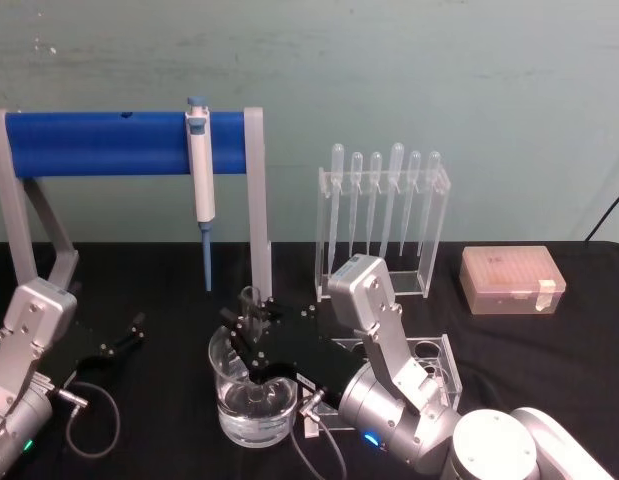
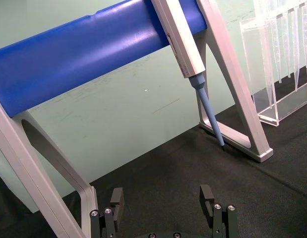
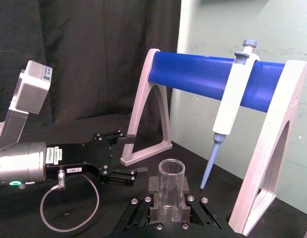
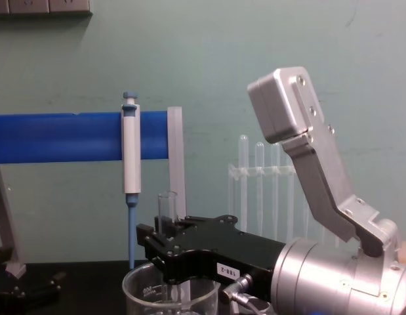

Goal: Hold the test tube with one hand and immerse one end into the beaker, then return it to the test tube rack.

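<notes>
Right end effector (image 1: 247, 338): clenched on test tube (image 1: 251, 303), held upright.
Test tube: lower end inside beaker (image 1: 229, 425).
Left end effector (image 1: 124, 338): released, near left edge of bench (image 1: 549, 365).

The right tool (image 1: 251, 330) and left tool (image 3: 129, 156) are black, screw-studded, on silver wrists (image 4: 321, 275).

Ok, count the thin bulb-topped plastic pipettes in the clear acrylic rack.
6 thin clear plastic bulb-topped pipettes, standing in one row in the clear acrylic rack at the back, right of the blue-barred stand. The right arm hides part of the rack's base.
</notes>
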`<state>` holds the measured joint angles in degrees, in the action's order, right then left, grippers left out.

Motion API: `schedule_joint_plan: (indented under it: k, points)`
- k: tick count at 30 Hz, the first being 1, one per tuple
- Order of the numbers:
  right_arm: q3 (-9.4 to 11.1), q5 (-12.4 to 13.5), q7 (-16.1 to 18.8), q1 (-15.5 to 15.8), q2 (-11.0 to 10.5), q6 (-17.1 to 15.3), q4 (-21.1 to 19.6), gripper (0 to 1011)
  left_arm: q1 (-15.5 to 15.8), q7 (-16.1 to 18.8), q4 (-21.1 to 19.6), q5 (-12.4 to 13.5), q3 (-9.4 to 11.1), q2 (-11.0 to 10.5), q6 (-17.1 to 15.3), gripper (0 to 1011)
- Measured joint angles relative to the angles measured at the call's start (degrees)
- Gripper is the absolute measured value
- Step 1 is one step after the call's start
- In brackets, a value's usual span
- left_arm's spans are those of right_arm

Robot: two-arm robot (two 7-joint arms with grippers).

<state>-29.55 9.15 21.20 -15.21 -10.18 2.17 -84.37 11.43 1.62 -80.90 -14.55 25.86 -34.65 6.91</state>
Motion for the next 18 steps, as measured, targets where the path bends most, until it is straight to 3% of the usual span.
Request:
schedule_joint_plan:
  k: [18]
  points:
    - [0.0, 0.0, 0.0, 0.0, 0.0, 0.0, 0.0, 224, 0.0, 0.0, 0.0, 0.0, 0.0, 0.0, 0.0, 1000]
